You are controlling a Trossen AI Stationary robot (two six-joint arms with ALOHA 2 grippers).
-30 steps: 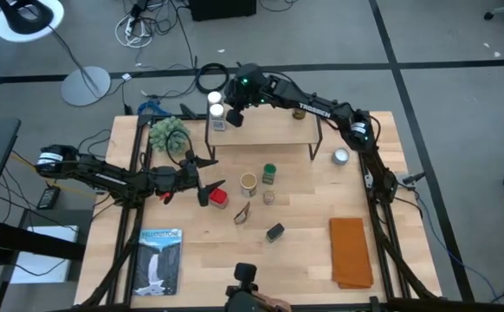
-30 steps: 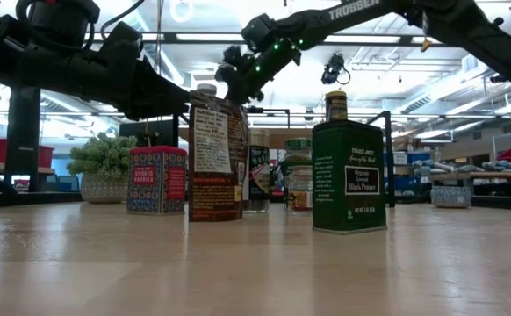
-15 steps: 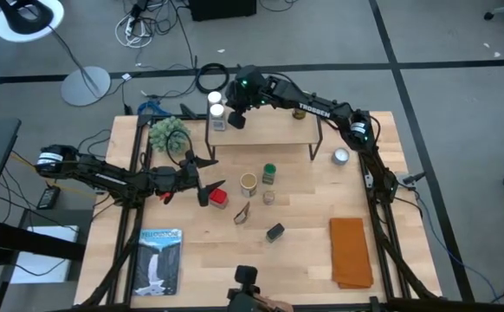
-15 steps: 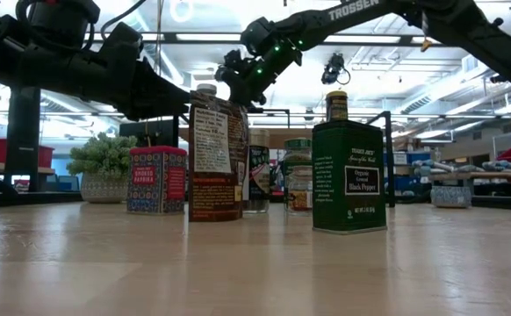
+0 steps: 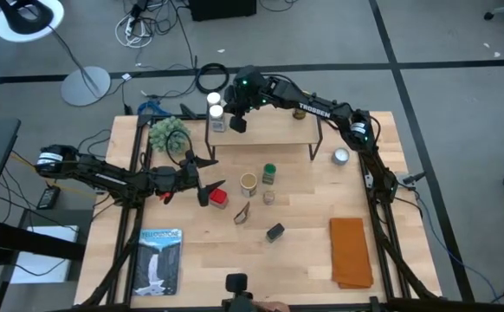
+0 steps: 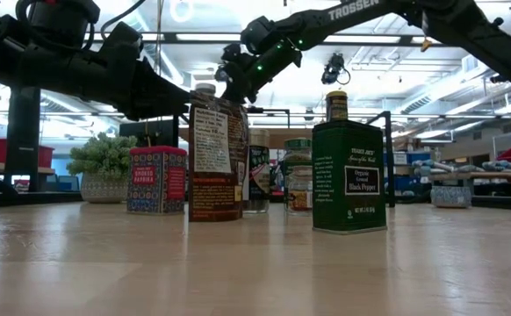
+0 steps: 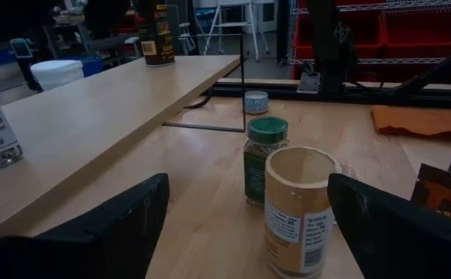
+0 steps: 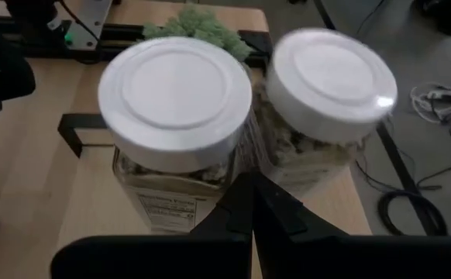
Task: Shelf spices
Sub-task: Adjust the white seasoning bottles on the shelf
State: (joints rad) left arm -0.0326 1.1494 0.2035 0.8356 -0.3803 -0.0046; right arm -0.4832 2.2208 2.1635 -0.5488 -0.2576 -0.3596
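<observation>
Two white-capped spice jars (image 5: 216,107) stand on the left end of the shelf (image 5: 269,132); the right wrist view shows the nearer jar (image 8: 174,97) and the farther jar (image 8: 330,74) side by side. My right gripper (image 5: 235,121) hovers over the shelf beside them, shut (image 8: 249,192). My left gripper (image 5: 202,180) is open, well above the table next to the red tin (image 5: 220,198). Its fingers point at the tan canister (image 7: 299,209) and the green-capped jar (image 7: 264,159). On the table stand a small jar (image 5: 269,198), a brown packet (image 5: 242,213) and a dark tin (image 5: 274,231). My right gripper's shut fingertips (image 8: 245,186) stand level at the gap between the two white-capped jars, just below their caps. I cannot tell whether they touch either jar. Both jars stand upright on the shelf board.
The fuzzy green plant (image 5: 168,133) sits left of the shelf. A flat silver tin (image 5: 341,157) lies right of it. An orange cloth (image 5: 350,251) and a book (image 5: 159,260) lie near the table's near edge. The shelf's right part holds a jar.
</observation>
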